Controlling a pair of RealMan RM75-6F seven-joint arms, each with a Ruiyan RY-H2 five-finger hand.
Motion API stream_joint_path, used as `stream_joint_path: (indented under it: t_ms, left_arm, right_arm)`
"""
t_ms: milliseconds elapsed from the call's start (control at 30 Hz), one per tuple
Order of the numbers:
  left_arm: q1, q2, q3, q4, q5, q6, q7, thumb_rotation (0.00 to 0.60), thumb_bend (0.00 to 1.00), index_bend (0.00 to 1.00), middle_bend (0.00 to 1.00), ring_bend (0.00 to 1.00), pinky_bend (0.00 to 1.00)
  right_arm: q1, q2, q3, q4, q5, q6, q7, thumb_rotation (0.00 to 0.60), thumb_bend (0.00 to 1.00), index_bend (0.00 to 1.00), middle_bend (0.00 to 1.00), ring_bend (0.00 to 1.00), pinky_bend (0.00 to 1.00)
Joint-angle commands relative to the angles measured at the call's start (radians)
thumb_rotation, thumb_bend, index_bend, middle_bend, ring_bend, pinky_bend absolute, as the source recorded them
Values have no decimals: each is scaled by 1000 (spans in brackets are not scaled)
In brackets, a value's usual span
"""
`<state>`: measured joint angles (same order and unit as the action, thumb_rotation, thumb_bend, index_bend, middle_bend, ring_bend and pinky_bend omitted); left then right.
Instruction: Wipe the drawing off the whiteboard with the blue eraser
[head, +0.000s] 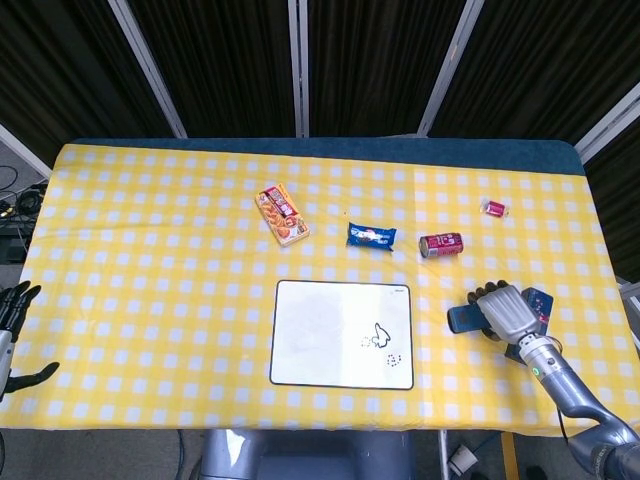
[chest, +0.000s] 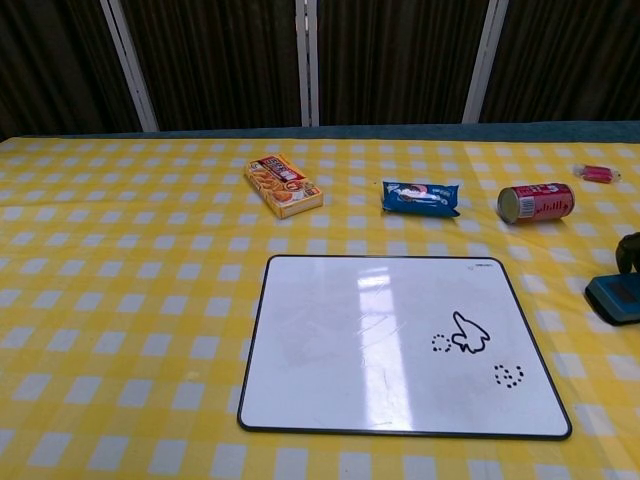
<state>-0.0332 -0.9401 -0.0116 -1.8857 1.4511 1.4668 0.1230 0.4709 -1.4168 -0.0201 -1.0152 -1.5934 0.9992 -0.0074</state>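
On my head view the whiteboard (head: 342, 334) lies flat on the yellow checked tablecloth (head: 150, 250), near the front edge and about mid-table. The drawing (head: 377, 337) sits in its right half: a small black outline figure with two dotted rings near it, all unwiped. The blue eraser (head: 466, 318) lies on the cloth just right of the board, apart from its frame. My right hand (head: 508, 312) is over the eraser's right part, back of the hand to the camera, fingers bent down along the far side of it; I cannot tell from either view whether they actually grip it or only rest there. The chest view shows only the eraser's left end at the frame edge, with a dark fingertip (chest: 630, 251) just above it. My left hand (head: 14, 335) is at the far left, fingers over the table's left edge, spread apart and holding nothing. Further back on the cloth: an orange snack box (head: 282, 214), a blue snack packet (head: 371, 236), a red can (head: 440, 245) lying on its side, and a small pink packet (head: 495, 208) toward the right rear. Black curtains (head: 220, 60) hang behind the table.
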Motion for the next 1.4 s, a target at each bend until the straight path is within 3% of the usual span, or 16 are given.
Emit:
stream_joint_path:
  t_ms: [33,333,567,733,867,1100,1400]
  left_arm:
    - [-1,-1,1,-1,0,-2,3,600,0,0,0,0,0]
    - [-3,-2,1,-3,-6,-4,6,600,0,0,0,0,0]
    - [-6,-2,0,-3,-8,-8,6,600,0,0,0,0,0]
    - [-8,-1,-3,-2,-13,-11,1,600,0,0,0,0,0]
    - [-10,0,-4,0,-17,-14,-4,600,0,0,0,0,0]
    - [-16,0,-9,14,-36,-27,-15,600,0,0,0,0,0]
    - [-21,5,-17,28,-56,-37,-41,600,0,0,0,0,0]
  right_arm:
    - [4,-4,-2,3,3,-5,5,600,168,432,449,360,377]
    - [23,27,33,-124,25,26,103,600,257,497,513,421,428]
    - [66,67,81,-276,63,-4,77,600,358,504,518,425,447]
    - [134,61,134,-407,128,-82,-48,600,402,504,518,425,449]
    - [175,27,154,-447,170,-123,-171,600,424,505,518,426,453]
    - [246,-78,158,-431,262,-176,-445,600,463,506,518,429,454]
    - [285,-137,130,-423,344,-219,-558,600,509,507,519,430,454]
